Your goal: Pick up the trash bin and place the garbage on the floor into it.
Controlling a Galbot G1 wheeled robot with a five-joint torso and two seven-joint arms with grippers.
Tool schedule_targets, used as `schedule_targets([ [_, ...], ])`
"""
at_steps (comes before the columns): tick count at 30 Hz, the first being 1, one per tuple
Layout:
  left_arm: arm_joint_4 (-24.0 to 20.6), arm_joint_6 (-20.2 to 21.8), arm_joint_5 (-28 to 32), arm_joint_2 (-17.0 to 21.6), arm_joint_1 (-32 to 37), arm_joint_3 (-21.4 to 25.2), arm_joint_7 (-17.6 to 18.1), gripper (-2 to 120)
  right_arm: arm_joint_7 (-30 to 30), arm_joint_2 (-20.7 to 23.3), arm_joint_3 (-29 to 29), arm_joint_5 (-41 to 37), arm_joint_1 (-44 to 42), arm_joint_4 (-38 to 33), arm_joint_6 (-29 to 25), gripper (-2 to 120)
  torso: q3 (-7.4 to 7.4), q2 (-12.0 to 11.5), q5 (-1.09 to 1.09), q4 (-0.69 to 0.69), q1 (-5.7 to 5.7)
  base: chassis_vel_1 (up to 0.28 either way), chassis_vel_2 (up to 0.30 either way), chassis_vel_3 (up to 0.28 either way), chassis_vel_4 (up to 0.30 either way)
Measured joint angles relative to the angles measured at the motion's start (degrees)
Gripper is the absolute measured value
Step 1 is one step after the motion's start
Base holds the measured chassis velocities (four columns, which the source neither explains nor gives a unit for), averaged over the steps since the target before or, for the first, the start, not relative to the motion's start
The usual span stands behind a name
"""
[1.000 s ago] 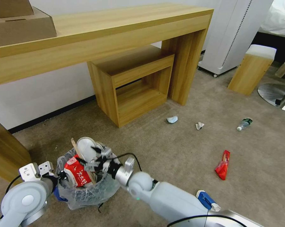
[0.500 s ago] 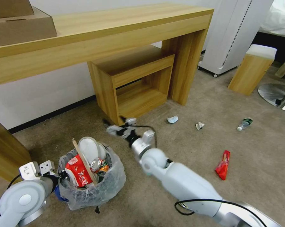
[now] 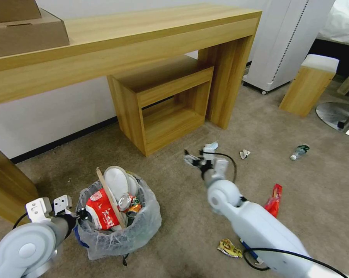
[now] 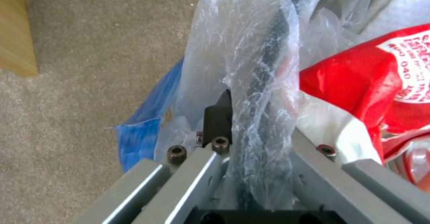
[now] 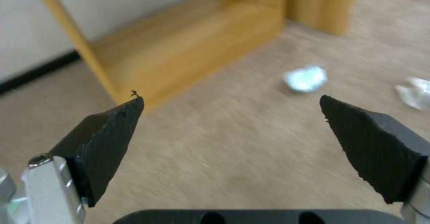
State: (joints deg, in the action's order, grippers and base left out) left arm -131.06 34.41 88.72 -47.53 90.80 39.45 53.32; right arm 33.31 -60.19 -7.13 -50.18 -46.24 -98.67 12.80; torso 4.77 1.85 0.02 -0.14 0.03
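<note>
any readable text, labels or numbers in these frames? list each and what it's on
"040": partial digits in red print on a white patch of the red wrapper inside the trash bin, left wrist view; the lettering above them is blurred and cropped.
White characters on the same red wrapper, head view: too small to read.
Yellow wrapper on the floor: print too small.
Green label on the bottle: too small.

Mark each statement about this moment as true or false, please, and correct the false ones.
1. The left gripper grips the trash bin at its bagged rim. True.
2. The right gripper has its jaws shut on a wrapper. False: the jaws are open and empty.
3. A red wrapper lies on the floor. True.
4. The green-labelled bottle is inside the bin. False: it lies on the carpet.
</note>
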Motion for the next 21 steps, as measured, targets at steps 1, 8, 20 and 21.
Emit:
schedule_targets([
  [1,-0.2,0.1,-0.1,-0.1,0.1,0.0,-0.1,0,0.7,1.0,1.0,0.1,-1.3,-0.9,0.6,100,0.0,0.0,0.0,0.0,0.0,0.0,0.0,0.0,0.0],
  [8,-1.3,0.4,-0.1,0.3,0.3,-0.1,-0.4,0,7.7,6.5,7.1,-0.1,-7.8,-6.6,8.3,100,0.0,0.0,0.0,0.01,0.0,0.0,0.0,0.0,0.0],
  [20,-1.6,0.5,-0.3,0.9,0.5,-0.6,-1.1,0,9.4,15.2,10.4,-1.0,-15.8,-9.9,13.6,100,0.0,0.0,-0.01,0.02,0.0,0.0,0.0,0.0,0.0],
  [21,-1.7,0.5,-0.3,1.0,0.5,-0.5,-1.2,0,8.8,16.5,10.4,-0.3,-16.7,-10.0,13.5,100,0.0,0.0,0.0,0.02,0.0,0.0,0.0,0.0,0.0],
])
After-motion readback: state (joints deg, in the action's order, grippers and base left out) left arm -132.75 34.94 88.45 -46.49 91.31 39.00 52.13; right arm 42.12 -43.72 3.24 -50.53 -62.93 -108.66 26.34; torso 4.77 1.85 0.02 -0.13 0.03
